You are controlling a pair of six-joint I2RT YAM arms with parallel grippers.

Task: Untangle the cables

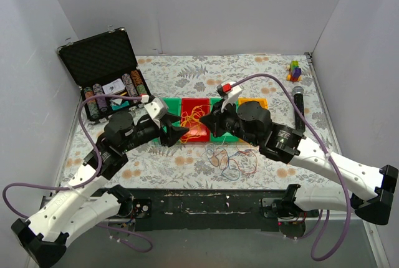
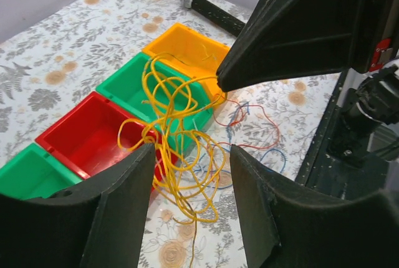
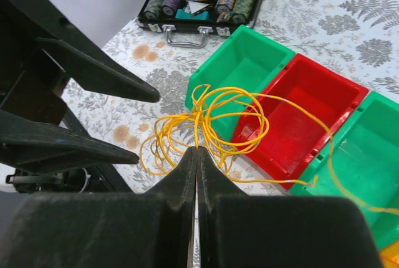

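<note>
My right gripper (image 1: 211,120) is shut on a bundle of thin yellow cable loops (image 1: 196,120) and holds it above the red bin (image 1: 187,103). In the right wrist view the closed gripper (image 3: 197,149) pinches the yellow loops (image 3: 215,118) at its tip. My left gripper (image 1: 181,132) is open; in the left wrist view the yellow loops (image 2: 181,149) hang between its spread fingers (image 2: 192,151), not clamped. More thin cables in blue, red and orange (image 1: 232,159) lie loose on the table in front of the bins, and they also show in the left wrist view (image 2: 259,124).
A row of bins stands across the middle: green (image 1: 169,107), red, green (image 1: 223,136), orange (image 1: 254,102). An open black case of poker chips (image 1: 103,71) is at the back left. A black microphone (image 1: 299,100) and a small toy (image 1: 293,70) are at the back right.
</note>
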